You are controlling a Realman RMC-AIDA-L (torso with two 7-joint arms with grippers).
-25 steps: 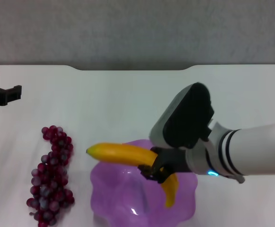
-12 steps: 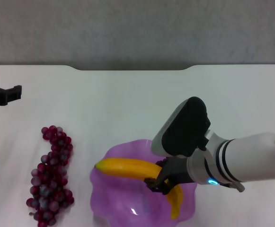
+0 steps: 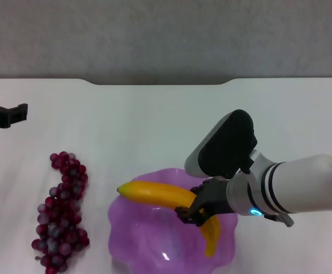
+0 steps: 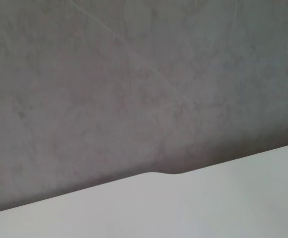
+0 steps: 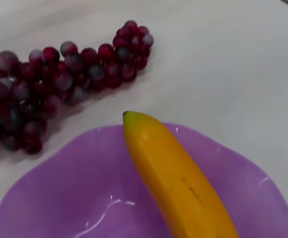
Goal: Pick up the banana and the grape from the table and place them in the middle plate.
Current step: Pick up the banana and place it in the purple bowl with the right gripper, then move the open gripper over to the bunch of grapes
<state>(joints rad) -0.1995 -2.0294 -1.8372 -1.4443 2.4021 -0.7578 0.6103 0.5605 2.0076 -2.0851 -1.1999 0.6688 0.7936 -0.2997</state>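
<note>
Right end effector [image 3: 195,209], head view: dark fingers pinched onto the banana [image 3: 171,201] near its bend, jaws narrowed to the fruit's width. Banana sits over the middle plate [image 3: 148,240]; greenish tip points left and reaches the plate's left rim, other end curves toward the near side inside the bowl. Cannot tell whether the banana rests on the plate floor or hangs just above it. White forearm with a small blue light comes in from the right. The grape [image 3: 63,211] lies on the counter [image 3: 148,125] just left of the plate, close to its rim but apart from it, bunch running near to far. Left end effector [image 3: 4,114] is at the far left edge over the counter, well apart from the fruit; only a dark bracket-like part shows, and whether its fingers are spread or pressed together cannot be told.

Left wrist view: grey wall above, a strip of white counter [image 4: 208,208] below, its edge showing the shallow notch. No fingers or fruit in frame.

Right wrist view: banana [image 5: 176,178] fills the middle, lying across the purple middle plate [image 5: 74,188], tip at the scalloped rim. The grape [image 5: 59,74] lies on the counter [image 5: 223,64] beyond the rim, not touching the plate. Own fingers not in frame.
</note>
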